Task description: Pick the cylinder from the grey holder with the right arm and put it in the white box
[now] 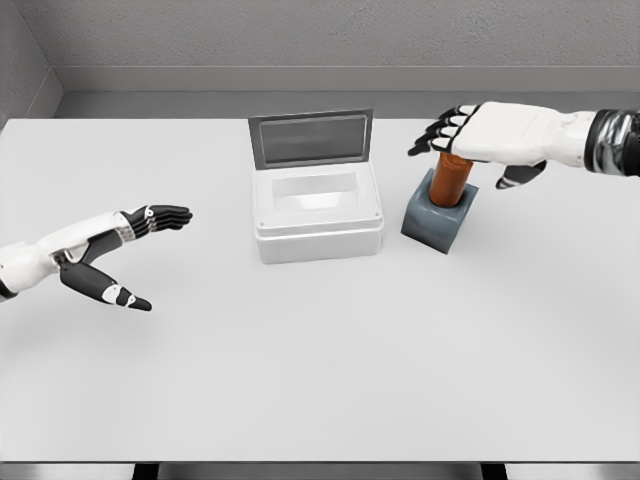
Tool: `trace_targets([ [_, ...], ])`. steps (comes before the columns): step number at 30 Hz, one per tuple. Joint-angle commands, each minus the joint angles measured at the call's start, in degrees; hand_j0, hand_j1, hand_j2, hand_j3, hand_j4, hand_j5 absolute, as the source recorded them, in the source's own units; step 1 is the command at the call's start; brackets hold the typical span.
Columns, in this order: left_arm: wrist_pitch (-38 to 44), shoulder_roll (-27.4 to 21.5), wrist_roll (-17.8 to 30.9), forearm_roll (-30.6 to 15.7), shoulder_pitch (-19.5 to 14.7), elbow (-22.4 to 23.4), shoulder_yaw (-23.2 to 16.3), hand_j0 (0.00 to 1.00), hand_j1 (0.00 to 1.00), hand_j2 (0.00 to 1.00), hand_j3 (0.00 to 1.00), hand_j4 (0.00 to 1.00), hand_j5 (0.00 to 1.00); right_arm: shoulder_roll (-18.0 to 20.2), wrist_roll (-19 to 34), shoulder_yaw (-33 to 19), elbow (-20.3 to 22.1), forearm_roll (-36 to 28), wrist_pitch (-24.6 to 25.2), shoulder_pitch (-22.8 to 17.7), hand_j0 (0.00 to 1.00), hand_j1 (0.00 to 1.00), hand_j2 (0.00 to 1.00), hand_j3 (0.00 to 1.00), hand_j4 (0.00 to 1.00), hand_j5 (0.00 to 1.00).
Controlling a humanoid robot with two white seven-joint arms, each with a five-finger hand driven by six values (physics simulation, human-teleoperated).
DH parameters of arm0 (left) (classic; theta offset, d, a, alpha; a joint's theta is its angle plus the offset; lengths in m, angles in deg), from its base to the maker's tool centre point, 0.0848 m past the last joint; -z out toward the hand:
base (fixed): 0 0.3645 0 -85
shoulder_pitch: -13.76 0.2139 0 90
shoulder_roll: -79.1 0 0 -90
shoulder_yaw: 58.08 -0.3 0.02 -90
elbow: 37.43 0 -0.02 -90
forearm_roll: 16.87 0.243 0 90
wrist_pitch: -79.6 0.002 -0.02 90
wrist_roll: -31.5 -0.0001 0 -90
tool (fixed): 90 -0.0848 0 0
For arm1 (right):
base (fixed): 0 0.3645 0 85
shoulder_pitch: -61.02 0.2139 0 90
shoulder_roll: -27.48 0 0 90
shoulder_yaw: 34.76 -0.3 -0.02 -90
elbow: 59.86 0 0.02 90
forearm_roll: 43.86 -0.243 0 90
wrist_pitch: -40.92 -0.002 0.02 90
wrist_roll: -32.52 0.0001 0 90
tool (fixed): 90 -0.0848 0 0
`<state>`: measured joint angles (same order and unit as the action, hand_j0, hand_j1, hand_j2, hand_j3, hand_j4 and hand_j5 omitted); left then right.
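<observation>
1. The white box [318, 212] was seen at the middle of the white table [320, 380], its lid [311, 137] raised upright at the far side and its inside laid open.
2. Just right of the box, apart from it, the grey holder [437, 219] was found, turned a little on the table.
3. The cylinder [450, 180], orange-brown, was standing upright in the holder, its lower end sunk in the socket and its upper part showing above the rim.
4. The right hand [482, 134] was brought in from the right of the box, palm down, directly over the top of the cylinder.
5. Its fingers [436, 133] were stretched out toward the box side and only loosely spread; the thumb [521, 176] was hung down on the side of the cylinder away from the box. Nothing was gripped; whether the palm was touching the cylinder's top could not be told.
6. The left hand [120, 245] was seen well to the left of the box, low over the table, fingers straight and pointed toward the box, thumb [112, 291] splayed down and away, nothing held.
7. The cylinder was thus seated in the holder, outside the box.
</observation>
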<state>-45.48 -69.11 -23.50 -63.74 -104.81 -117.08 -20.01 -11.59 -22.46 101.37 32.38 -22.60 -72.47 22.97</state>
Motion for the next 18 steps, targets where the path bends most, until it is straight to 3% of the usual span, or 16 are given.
trace_targets([
  [1,0.1,-0.1,0.0,-0.3,0.0,-0.1,0.1,1.00,1.00,1.00,1.00,1.00,1.00,-0.3,0.0,0.4,-0.7,-0.1,0.1,0.0,1.00,1.00,1.00,1.00,1.00,1.00],
  [18,0.1,-0.2,0.0,-1.0,-0.4,0.8,0.0,1.00,1.00,1.00,1.00,1.00,1.00,-2.9,0.0,2.5,-5.9,1.5,0.0,0.4,1.00,1.00,1.00,1.00,1.00,1.00],
])
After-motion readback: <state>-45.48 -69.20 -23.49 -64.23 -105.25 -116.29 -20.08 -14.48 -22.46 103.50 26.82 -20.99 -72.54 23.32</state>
